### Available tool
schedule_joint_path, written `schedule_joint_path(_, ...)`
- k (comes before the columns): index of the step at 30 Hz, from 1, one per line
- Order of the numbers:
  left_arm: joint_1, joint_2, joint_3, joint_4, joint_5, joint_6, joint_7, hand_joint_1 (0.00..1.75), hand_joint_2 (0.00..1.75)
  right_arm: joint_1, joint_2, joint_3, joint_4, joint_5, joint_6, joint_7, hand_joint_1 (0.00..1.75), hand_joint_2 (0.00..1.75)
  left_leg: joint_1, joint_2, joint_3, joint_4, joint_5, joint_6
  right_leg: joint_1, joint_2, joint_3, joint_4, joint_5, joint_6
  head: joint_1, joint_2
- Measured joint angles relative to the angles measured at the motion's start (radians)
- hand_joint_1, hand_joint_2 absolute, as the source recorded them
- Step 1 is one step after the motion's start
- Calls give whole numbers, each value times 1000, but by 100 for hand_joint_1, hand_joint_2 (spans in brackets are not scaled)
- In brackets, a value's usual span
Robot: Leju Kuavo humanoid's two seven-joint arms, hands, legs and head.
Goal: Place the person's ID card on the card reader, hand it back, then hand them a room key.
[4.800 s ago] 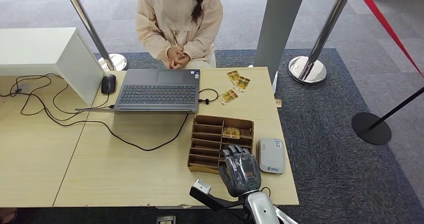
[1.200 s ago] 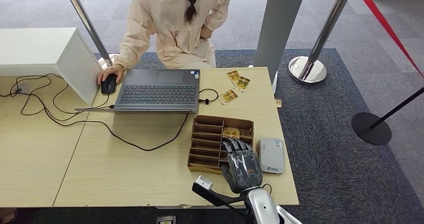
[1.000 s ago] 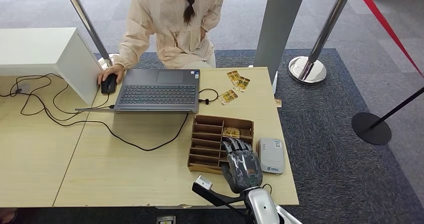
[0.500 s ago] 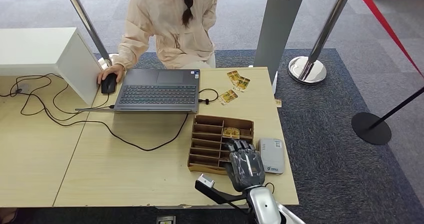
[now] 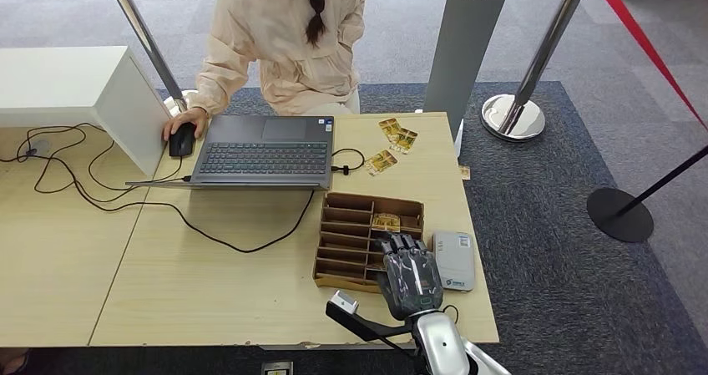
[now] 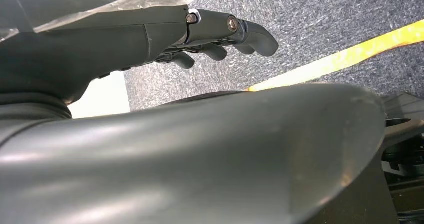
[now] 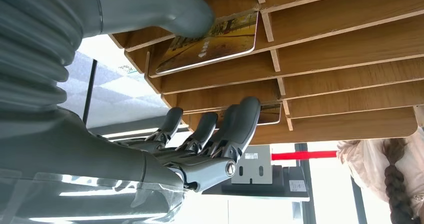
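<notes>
right hand (image 5: 410, 276): over the wooden card organizer (image 5: 368, 240), fingers (image 7: 235, 125) parted, thumb on a room key card (image 7: 212, 43), no firm hold
left hand (image 6: 165, 32): hanging, fingers loosely curled, empty
risk: card may slip from the thumb or jam against a slot divider

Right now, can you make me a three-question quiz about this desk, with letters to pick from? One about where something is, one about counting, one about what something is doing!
1. Where is the white card reader?
A. On the laptop
B. On the table, right of the wooden organizer
C. On the floor

2. How many gold cards lie loose near the laptop?
A. Three
B. Six
C. None

3. What is the person's hand doing?
A. Waving
B. Holding a card
C. Resting on the mouse

Answers: 1 B, the reader sits beside the organizer. 2 A, three cards show. 3 C, the hand covers the mouse.
</notes>
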Motion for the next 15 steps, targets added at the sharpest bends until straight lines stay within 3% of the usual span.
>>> schedule_joint_path(15, 0, 1, 0, 0, -4, 2, -1, 0, 0, -1, 0, -1, 1, -12, -32, -13, 97, 175, 0, 0, 0, 0, 0, 0, 0, 0, 0, 0, 0, 0, 0, 0)
